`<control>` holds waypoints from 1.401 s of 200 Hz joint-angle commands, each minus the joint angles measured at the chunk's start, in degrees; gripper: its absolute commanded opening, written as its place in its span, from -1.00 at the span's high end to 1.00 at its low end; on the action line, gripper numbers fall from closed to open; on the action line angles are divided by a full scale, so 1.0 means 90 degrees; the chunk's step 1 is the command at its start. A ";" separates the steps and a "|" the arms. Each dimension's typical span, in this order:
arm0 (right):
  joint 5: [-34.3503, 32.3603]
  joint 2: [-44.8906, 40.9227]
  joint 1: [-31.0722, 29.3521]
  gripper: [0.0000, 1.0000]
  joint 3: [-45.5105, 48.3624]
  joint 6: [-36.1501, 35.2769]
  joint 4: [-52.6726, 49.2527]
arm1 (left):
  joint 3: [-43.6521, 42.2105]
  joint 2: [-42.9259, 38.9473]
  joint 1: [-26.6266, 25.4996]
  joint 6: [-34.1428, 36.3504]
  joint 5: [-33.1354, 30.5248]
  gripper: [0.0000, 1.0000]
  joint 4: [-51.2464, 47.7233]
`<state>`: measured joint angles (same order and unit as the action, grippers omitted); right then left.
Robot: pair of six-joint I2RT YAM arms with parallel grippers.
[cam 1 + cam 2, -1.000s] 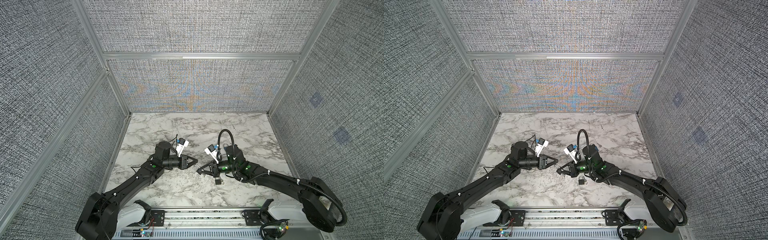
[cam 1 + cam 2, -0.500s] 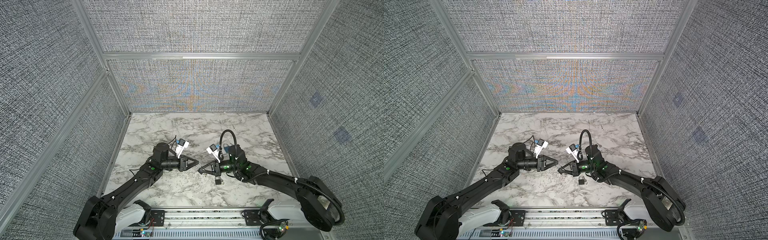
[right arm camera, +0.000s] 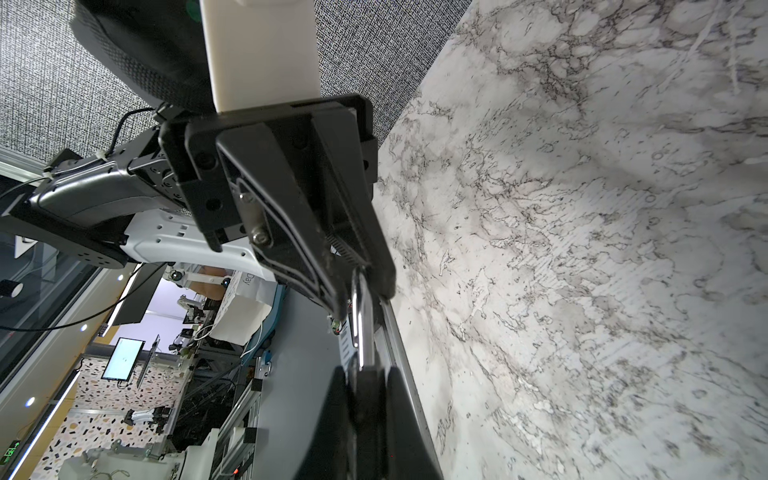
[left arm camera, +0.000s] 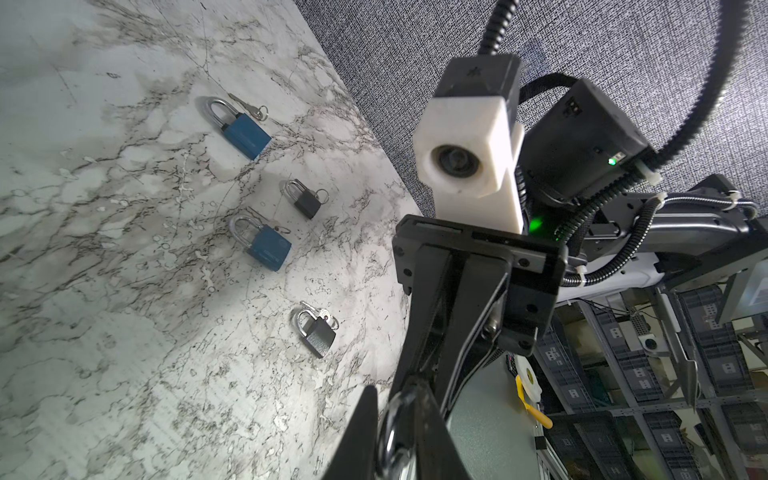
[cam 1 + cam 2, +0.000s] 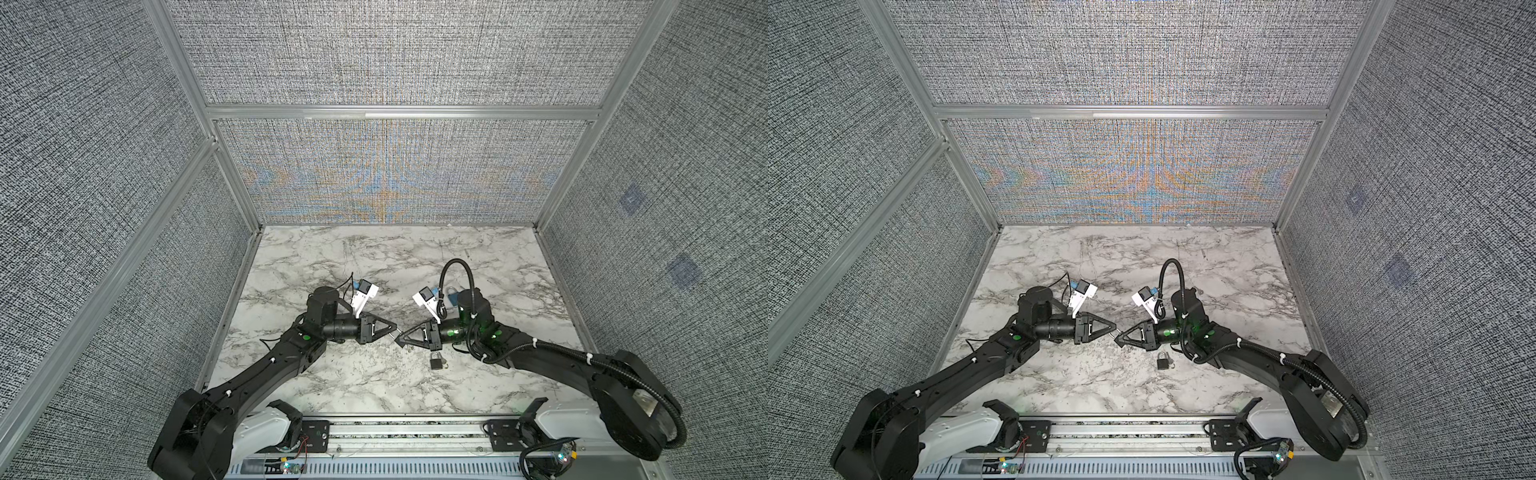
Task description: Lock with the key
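Above the middle of the marble table, my two grippers meet tip to tip. My right gripper point(image 3: 365, 378) point(image 5: 398, 340) is shut on the dark body of a small padlock point(image 3: 365, 386). The padlock's silver shackle point(image 3: 359, 328) reaches across to my left gripper point(image 4: 392, 415) point(image 5: 397, 331). The left gripper's fingers are closed round the shackle loop point(image 4: 390, 432). No key shows in either gripper. One key point(image 4: 249, 110) lies on the table beside a blue padlock point(image 4: 245, 133).
More padlocks lie on the marble near the right arm: a small dark one point(image 4: 303, 199), a second blue one point(image 4: 266, 245) and a grey one point(image 4: 318, 336) point(image 5: 435, 362) with keys point(image 4: 326, 318). Fabric walls close in three sides, and a rail point(image 5: 395, 432) runs along the front.
The left gripper's jaws have narrowed onto the shackle. Both arms have shifted only slightly and stay tip to tip.
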<state>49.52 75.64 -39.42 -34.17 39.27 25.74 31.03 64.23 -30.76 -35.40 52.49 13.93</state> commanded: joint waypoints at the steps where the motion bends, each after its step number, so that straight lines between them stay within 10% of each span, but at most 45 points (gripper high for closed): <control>1: 0.0055 0.0014 -0.0010 1.00 -0.0036 0.0089 0.0343 | -0.0005 -0.0083 0.0006 0.0065 0.0004 0.64 0.0044; 53: 0.0191 -0.0020 -0.0008 1.00 -0.0016 0.0395 0.0711 | -0.0010 -0.0010 0.0019 0.0100 -0.0070 1.00 -0.0053; 280: 0.0376 0.0209 -0.0010 1.00 0.0294 0.2102 0.3120 | -0.0372 0.0179 -0.0005 -0.0077 -0.0076 1.00 0.0406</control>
<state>52.51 77.65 -39.31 -30.00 56.97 41.78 29.08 65.78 -30.48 -36.16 53.91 19.73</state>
